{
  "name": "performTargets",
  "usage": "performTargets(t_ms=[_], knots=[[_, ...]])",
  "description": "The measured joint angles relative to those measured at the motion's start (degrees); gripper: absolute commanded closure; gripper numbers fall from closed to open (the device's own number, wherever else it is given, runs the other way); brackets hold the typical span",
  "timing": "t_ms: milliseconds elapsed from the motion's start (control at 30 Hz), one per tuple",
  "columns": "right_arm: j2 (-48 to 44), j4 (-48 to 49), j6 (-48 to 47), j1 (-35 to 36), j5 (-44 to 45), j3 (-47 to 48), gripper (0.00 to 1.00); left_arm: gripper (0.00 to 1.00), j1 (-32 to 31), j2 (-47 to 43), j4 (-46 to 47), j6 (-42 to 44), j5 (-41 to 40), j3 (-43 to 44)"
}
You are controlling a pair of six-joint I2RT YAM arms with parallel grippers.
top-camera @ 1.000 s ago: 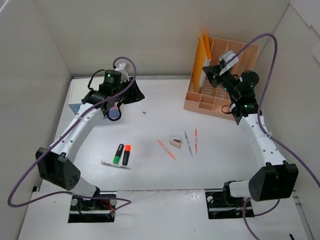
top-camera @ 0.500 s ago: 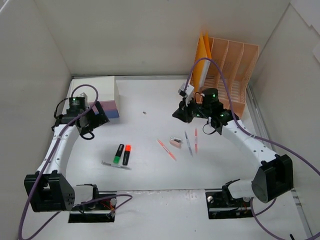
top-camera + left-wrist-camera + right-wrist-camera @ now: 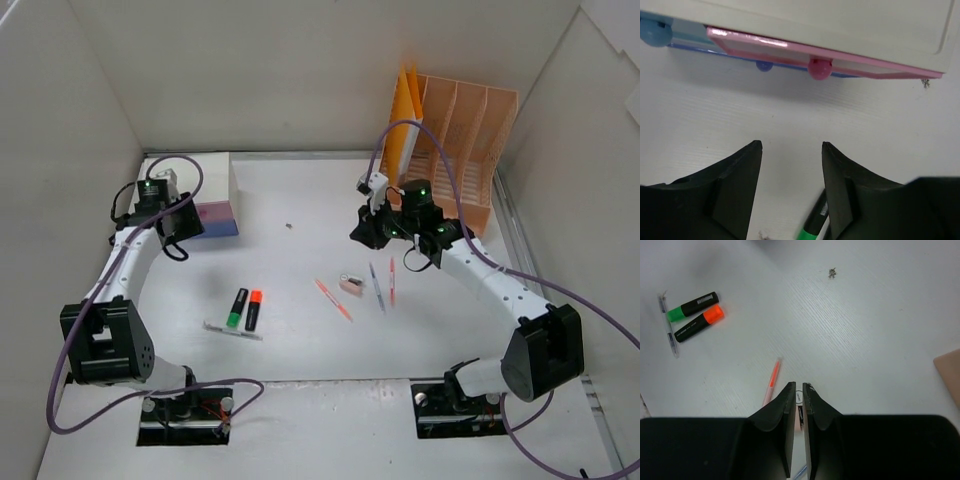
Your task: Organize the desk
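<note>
The desk is a white tabletop between white walls. On it lie a green highlighter, an orange highlighter, a clear pen, an orange pen, a small pink item, a blue pen and a red pen. My left gripper is open and empty, just in front of the white drawer box. My right gripper hovers above the pens with its jaws nearly closed and empty.
The drawer box has a pink drawer slightly pulled out, with a pink knob. A peach file rack holding an orange folder stands at the back right. A small dark speck lies mid-desk.
My left gripper has drawn back left and down from the drawer box, uncovering it. My right gripper has swung from the file rack to above the middle of the desk.
</note>
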Motion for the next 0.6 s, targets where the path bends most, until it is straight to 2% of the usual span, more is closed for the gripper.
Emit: performTargets(t_ms=[267, 600], knots=[[0.1, -0.2, 0.1, 0.0, 1.5, 0.0, 0.9, 0.5, -0.5, 6.4, 5.2, 2.2, -2.7, 2.3], [0.4, -0.3, 0.0, 0.0, 3.1, 0.0, 0.87, 0.53, -2.9, 10.3, 9.4, 2.2, -3.3, 4.0]])
